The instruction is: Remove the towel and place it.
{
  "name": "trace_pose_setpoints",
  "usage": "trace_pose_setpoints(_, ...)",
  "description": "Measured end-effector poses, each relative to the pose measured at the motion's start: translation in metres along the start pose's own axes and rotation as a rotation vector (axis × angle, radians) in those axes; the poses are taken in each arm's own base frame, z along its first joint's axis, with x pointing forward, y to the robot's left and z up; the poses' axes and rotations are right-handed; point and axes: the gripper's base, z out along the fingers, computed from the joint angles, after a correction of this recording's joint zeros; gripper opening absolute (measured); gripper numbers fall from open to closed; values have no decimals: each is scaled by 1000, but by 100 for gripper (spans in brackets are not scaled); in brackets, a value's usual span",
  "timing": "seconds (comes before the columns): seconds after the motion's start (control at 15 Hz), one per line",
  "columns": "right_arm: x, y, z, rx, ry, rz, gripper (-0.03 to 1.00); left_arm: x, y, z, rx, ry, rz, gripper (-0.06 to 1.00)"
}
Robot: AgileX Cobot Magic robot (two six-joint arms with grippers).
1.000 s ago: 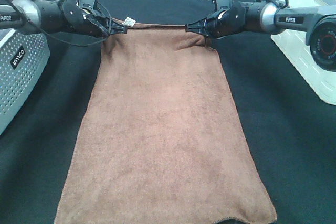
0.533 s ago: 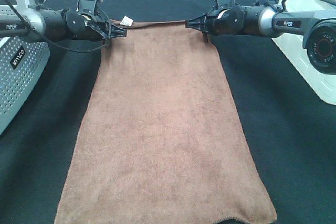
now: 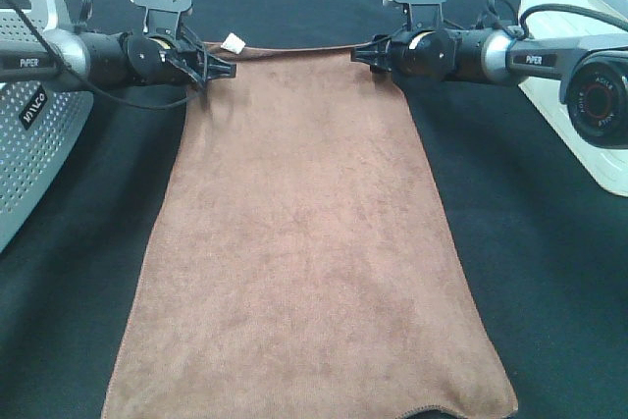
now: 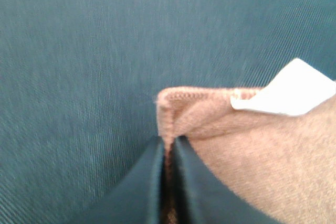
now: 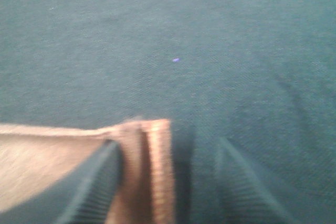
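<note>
Towel (image 3: 304,242) spread flat on black cloth (image 3: 549,242), one far corner pinched by left gripper (image 3: 224,66), the other let go by right gripper (image 3: 361,54); best lifted evenly, edge kept taut, clear of basket (image 3: 29,134).

towel (image 3: 304,242) on table cloth (image 3: 549,272), basket (image 3: 29,125) left

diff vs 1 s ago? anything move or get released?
Both arms lowered slightly, the towel's far edge staying about as straight as before. The left end effector stays clamped on the corner with the white tag; the right end effector has opened and let go of the other far corner. Only that corner released. The near end still lies flat on the black cloth.
</note>
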Motion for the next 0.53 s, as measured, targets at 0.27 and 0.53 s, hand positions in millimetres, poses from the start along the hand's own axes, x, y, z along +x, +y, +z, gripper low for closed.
trace_pose_setpoints(0.27,-3,-20,0,31,-23,21,56,-2,4,2,-26,-62,-3,55)
trace_pose_setpoints(0.53,-3,-22,0,34,-28,81,56,-2,5,2,-29,-66,-5,57)
